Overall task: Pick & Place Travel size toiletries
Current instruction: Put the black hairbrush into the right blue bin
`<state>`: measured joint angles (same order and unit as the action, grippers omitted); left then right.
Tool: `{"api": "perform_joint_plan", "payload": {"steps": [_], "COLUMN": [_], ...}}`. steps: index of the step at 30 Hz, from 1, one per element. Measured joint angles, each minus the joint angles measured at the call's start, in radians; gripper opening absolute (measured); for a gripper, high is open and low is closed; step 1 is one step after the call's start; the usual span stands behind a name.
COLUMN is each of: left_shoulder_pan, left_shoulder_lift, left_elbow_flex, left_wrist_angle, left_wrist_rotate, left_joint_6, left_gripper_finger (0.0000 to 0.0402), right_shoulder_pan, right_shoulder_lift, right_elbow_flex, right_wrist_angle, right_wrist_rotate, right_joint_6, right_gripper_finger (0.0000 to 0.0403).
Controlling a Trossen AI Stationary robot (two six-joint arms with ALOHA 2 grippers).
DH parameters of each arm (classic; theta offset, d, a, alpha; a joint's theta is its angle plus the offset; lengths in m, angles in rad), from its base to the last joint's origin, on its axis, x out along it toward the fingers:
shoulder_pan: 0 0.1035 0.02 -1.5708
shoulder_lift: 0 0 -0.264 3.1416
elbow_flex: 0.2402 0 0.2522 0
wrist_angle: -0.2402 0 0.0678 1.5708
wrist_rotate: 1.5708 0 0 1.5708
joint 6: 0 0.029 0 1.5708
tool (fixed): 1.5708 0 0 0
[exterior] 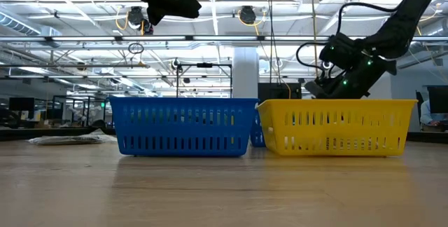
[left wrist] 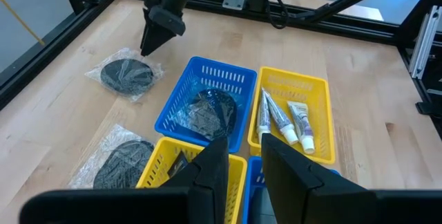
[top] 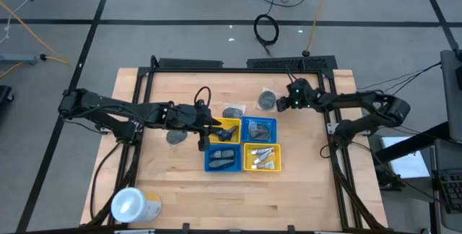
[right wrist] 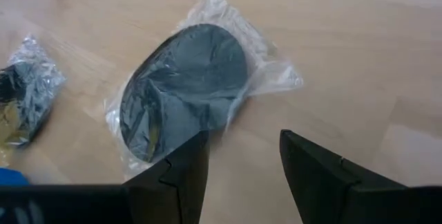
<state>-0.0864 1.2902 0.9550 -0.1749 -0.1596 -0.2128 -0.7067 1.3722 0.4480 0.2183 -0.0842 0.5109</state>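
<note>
Four small trays stand in a square: far-left yellow (top: 225, 130), far-right blue (top: 260, 128), near-left blue (top: 222, 159), near-right yellow (top: 261, 157). The far-right blue tray holds a wrapped dark round piece (left wrist: 207, 111). White tubes (left wrist: 282, 120) lie in the near-right yellow tray. Three more wrapped round pieces lie flat on the table (top: 268, 101) (top: 233, 111) (top: 175, 138). My right gripper (right wrist: 242, 158) is open, just above the far piece (right wrist: 183, 86), touching nothing. My left gripper (left wrist: 245, 162) is open and empty above the far-left yellow tray.
A large white-topped yellow cylinder (top: 134, 205) lies at the table's near left corner. The black frame rail (top: 238, 66) runs along the far edge. Bare wood lies on the near side of the trays (top: 245, 198). In the low view the trays (exterior: 182, 125) hide the table beyond them.
</note>
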Motion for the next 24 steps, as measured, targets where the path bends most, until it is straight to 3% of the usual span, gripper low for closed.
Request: {"api": "perform_joint_plan", "payload": {"steps": [9,24], "left_shoulder_pan": [0.0,0.0], "left_shoulder_lift": [0.0,0.0], "left_elbow_flex": [0.0,0.0], "left_wrist_angle": [0.0,0.0], "left_wrist_rotate": [0.0,0.0], "left_joint_6": [0.0,0.017], "left_gripper_finger": [0.0086,0.0085], "right_shoulder_pan": [0.001,0.001], "right_shoulder_lift": [0.073,0.136], "right_elbow_flex": [0.0,0.0], "right_wrist_angle": [0.129,0.184], "right_wrist_rotate": [-0.105,-0.105], "right_joint_6": [0.029,0.03], "right_gripper_finger": [0.0169,0.0169]}}
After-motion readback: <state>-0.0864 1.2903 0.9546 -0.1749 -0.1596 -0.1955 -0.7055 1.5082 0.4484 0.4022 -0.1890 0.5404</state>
